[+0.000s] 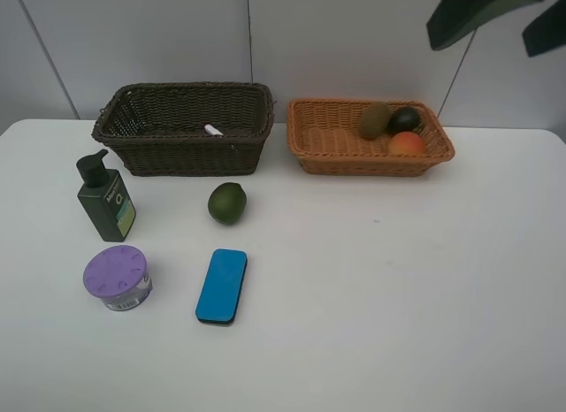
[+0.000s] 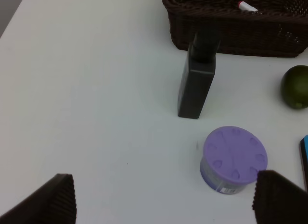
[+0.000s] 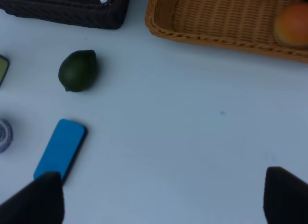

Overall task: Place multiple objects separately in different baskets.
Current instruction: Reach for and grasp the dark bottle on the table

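Dark basket (image 1: 186, 156) sits at the far side of the table (image 1: 398, 297), on the left in the high view. Light basket (image 1: 371, 169) is just beside it on the right, with a small gap between them. The marker (image 1: 213, 129) lies inside the dark basket, with nothing else visible in there. The light basket holds the kiwi (image 1: 375, 120), mangosteen (image 1: 405, 119) and peach (image 1: 407, 144), bunched at its right end, the peach nearest the camera. Four objects are out on the table. The bottle (image 1: 107, 202) stands upright near the dark basket's left front corner. The lime (image 1: 227, 202) is in front of that basket's right end, apart from it. The tub (image 1: 117, 276) is nearer the camera than the bottle, lid up. The eraser (image 1: 221, 286) lies flat beside the tub, nearer the camera than the lime. None of the four touch each other. Left gripper (image 2: 163, 195) has its fingers spread wide and holds nothing; the tub shows just beside one fingertip and is not gripped, and the bottle is beyond it. Right gripper (image 3: 161, 195) is also wide and holds nothing, with bare table between the fingers; the eraser's end shows near one fingertip, and the lime and light basket are further off.
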You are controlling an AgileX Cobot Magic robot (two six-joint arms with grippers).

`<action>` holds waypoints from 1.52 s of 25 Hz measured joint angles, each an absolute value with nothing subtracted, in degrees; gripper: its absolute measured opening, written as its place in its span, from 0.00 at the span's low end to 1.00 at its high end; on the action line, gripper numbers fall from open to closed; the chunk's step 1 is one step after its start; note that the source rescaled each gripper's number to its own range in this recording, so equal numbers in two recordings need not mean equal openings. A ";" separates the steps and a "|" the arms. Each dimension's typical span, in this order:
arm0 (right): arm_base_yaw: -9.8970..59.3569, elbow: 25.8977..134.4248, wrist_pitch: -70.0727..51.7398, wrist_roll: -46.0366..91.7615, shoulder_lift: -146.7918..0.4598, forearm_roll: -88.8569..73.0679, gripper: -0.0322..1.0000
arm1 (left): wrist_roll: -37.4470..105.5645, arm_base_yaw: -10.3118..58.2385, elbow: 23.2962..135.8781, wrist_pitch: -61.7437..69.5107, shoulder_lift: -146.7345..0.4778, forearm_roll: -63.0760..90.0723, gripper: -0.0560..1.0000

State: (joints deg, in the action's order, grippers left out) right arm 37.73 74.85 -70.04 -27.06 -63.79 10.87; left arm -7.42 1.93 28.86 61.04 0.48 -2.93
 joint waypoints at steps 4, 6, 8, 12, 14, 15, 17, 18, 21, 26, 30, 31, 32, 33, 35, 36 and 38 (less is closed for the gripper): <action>37.73 67.00 -70.15 -21.15 -52.72 10.79 1.00 | -7.47 1.93 28.86 61.04 0.48 -2.93 0.97; 37.73 63.49 -70.14 -17.24 -47.68 10.30 1.00 | -7.47 1.93 28.86 61.04 0.48 -2.93 0.97; 37.73 59.44 -70.05 -11.69 -42.30 9.28 1.00 | -7.47 1.93 28.86 61.04 0.48 -2.93 0.97; 37.73 51.55 -68.90 0.52 -32.68 5.17 1.00 | -7.47 1.93 28.86 61.04 0.48 -2.93 0.97; 37.75 47.13 -68.71 3.41 -28.68 2.50 1.00 | -7.47 1.93 28.86 61.04 0.48 -2.93 0.97; 37.75 44.95 -68.46 3.75 -26.75 1.71 1.00 | -7.47 1.93 28.86 61.04 0.48 -2.93 0.97; 37.75 41.07 -66.50 3.75 -23.69 0.74 1.00 | -7.47 1.93 28.86 61.04 0.48 -2.93 0.97; 37.75 39.08 -65.27 3.75 -22.29 0.57 1.00 | -7.47 1.93 28.86 61.04 0.48 -2.93 0.97; 37.53 34.16 -60.47 3.75 -18.66 0.00 1.00 | -7.47 1.93 28.86 61.04 0.48 -2.93 0.97; 32.01 31.34 -59.35 3.75 -14.04 0.00 1.00 | -7.47 1.93 28.86 61.04 0.48 -2.93 0.97; 23.02 30.68 -60.81 3.75 -11.50 -0.72 1.00 | -7.47 1.93 28.86 61.04 0.48 -2.93 0.97; 20.42 30.40 -60.83 3.75 -10.89 -0.76 1.00 | -7.47 1.93 28.86 61.04 0.48 -2.93 0.97; 18.26 30.32 -60.83 3.75 -10.14 -0.82 1.00 | -7.47 1.93 28.86 61.04 0.48 -2.93 0.97; 15.81 30.32 -60.83 3.75 -9.38 -0.82 1.00 | -7.47 1.93 28.86 61.04 0.48 -2.93 0.97; 11.55 30.32 -60.71 3.75 -7.89 -0.77 1.00 | -7.47 1.93 28.86 61.04 0.48 -2.93 0.97; 10.07 30.32 -60.69 3.75 -7.15 -0.77 1.00 | -7.47 1.93 28.86 61.04 0.48 -2.93 0.97; 7.20 30.11 -60.64 3.75 -5.69 -0.77 1.00 | -7.47 1.93 28.86 61.04 0.48 -2.93 0.97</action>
State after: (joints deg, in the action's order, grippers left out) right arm 7.20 30.11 -60.64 3.75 -5.69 -0.77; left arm -7.47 1.93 28.86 61.04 0.48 -2.93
